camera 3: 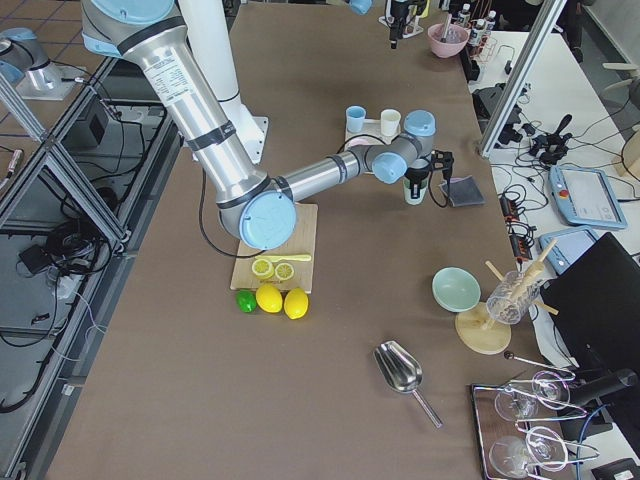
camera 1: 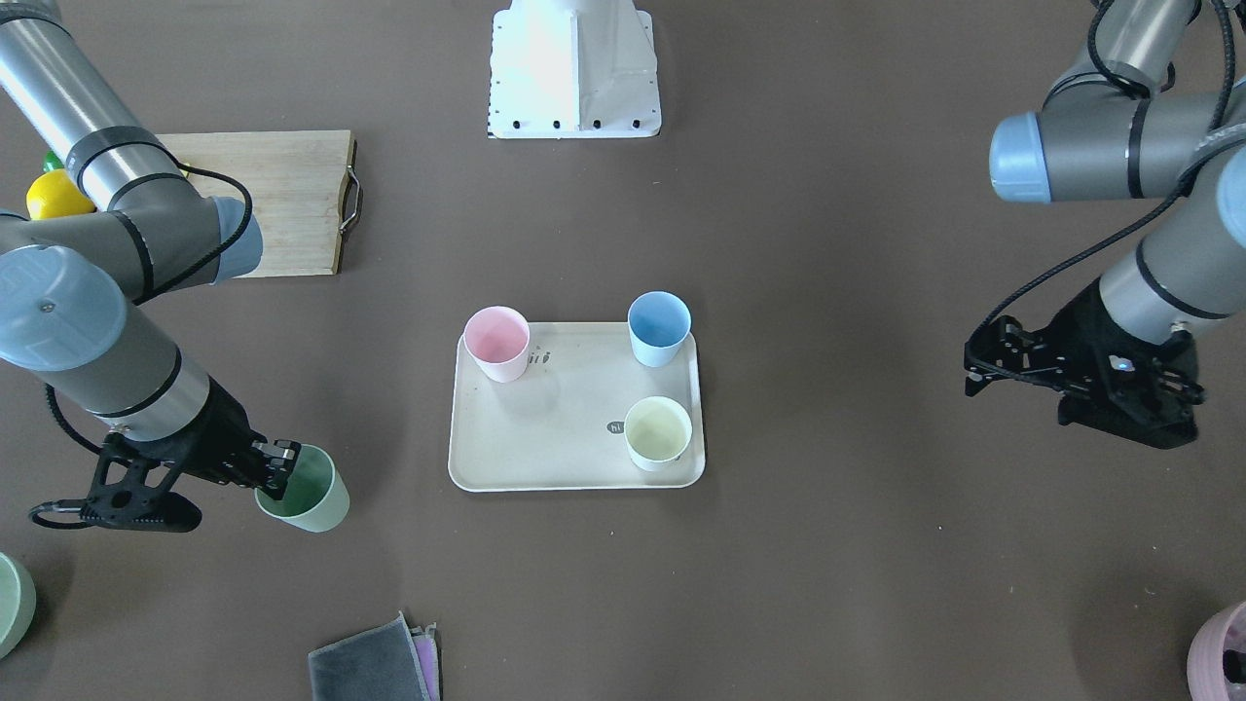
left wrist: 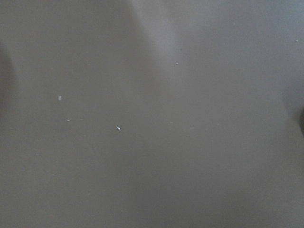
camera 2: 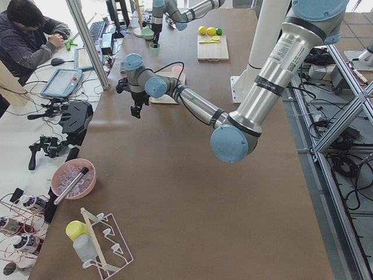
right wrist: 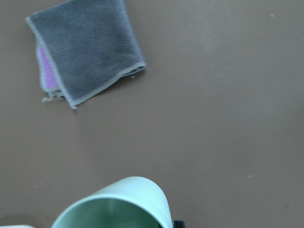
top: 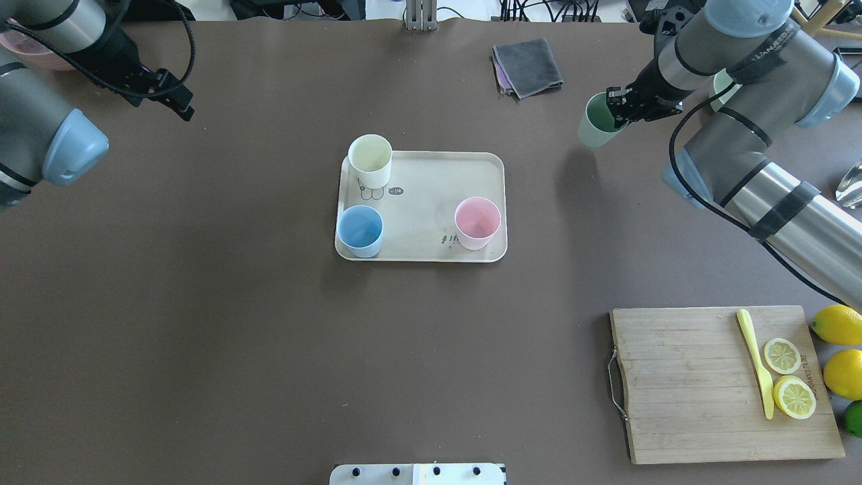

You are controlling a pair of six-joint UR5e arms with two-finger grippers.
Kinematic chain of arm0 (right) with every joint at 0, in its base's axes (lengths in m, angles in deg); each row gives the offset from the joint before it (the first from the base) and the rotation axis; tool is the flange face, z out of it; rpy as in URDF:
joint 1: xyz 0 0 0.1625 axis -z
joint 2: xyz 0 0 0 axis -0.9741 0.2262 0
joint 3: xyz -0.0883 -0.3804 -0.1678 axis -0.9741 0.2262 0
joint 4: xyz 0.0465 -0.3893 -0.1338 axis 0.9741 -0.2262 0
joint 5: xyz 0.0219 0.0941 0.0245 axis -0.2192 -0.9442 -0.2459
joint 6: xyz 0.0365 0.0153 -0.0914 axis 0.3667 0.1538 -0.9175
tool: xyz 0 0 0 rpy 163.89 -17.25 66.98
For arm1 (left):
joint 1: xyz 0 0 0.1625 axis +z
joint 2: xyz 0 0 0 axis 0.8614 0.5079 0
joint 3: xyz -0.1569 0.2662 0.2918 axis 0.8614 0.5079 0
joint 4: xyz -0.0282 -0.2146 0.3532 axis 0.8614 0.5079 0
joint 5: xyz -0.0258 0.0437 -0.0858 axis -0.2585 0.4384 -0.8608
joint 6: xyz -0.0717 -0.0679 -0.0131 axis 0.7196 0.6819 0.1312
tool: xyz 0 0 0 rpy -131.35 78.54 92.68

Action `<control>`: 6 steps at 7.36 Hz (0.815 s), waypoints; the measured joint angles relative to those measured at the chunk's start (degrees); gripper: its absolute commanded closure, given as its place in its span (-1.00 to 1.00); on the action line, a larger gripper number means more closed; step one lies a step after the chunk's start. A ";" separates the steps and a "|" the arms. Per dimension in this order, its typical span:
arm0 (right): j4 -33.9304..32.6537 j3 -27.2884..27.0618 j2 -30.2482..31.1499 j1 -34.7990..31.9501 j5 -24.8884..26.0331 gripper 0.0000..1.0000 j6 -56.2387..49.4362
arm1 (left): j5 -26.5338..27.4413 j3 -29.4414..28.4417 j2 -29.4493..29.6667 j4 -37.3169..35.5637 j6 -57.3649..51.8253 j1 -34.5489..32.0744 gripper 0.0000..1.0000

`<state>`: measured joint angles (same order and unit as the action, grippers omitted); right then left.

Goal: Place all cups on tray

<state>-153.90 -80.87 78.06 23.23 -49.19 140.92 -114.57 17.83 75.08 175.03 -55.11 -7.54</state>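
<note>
The beige tray lies mid-table. On it stand the pink cup, the light blue cup and the pale yellow cup. My right gripper is shut on the rim of the sage green cup. It holds the cup tilted, off to the tray's right in the overhead view. My left gripper is open and empty, far from the tray on the other side.
A folded grey cloth lies behind the green cup. A wooden cutting board carries lemon slices and a yellow knife, with whole lemons beside it. A green bowl and a pink bowl sit at the table's far corners.
</note>
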 measured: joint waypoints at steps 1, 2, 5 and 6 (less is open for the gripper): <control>-2.14 0.05 -3.25 2.76 1.70 1.00 4.26 | -0.12 -0.63 -0.82 -1.15 -4.49 -2.36 -0.95; -4.41 0.13 -6.11 5.81 3.83 1.00 8.06 | -0.18 -0.98 -1.27 -1.64 -6.88 -3.74 -0.95; -6.84 0.52 -9.73 11.84 7.96 -1.00 14.86 | -0.24 -1.15 -1.55 -1.87 -8.30 -4.57 -0.95; -6.91 0.49 -9.88 12.23 8.41 -1.00 15.15 | -0.27 -1.14 -1.64 -1.82 -8.33 -4.59 -0.95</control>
<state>-160.81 -80.37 68.19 35.46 -40.78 156.07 -114.84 16.69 73.44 173.21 -63.44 -12.13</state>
